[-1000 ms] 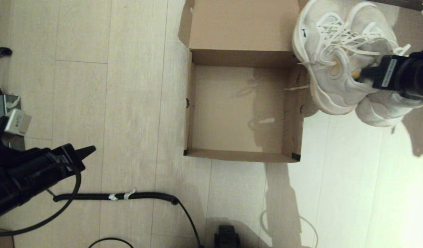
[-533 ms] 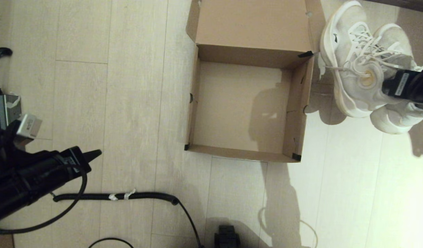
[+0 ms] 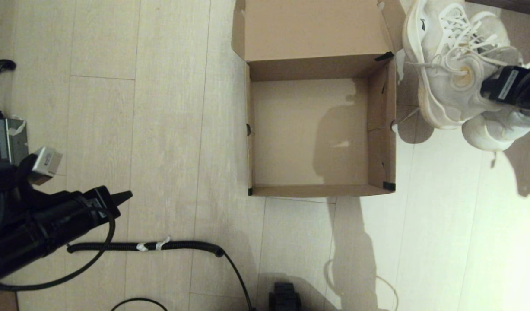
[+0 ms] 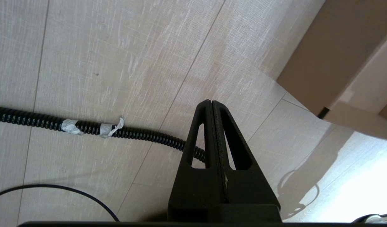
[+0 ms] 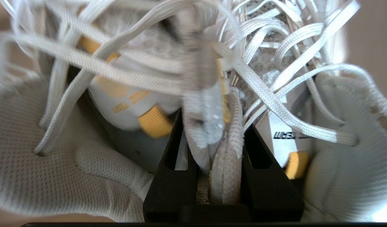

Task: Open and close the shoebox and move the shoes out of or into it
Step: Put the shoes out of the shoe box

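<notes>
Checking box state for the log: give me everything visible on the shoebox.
The shoebox is plain brown cardboard, open and empty, sitting on the pale wood floor. Its hinged lid is folded back on the far side. Black tape marks the near corners and one far corner. The shoes are outside it, by its right wall, held by the right tool. Whether they touch it is unclear.

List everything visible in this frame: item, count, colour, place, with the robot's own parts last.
shoebox: 1, brown cardboard, centre of the floor, lid open, nothing inside.
shoes: 2, white with white laces, right of the shoebox, outside it.
corrugated cable: 1, black with white tape, on the floor near the robot.
thin cable: 1, black, floor at the near edge.
grey device: 1, grey, far left.
floor: pale wood planks.
left gripper: black, parked low left, jaws together, holding nothing.
right gripper: black, jaws clamped on the shoes' collars.
</notes>
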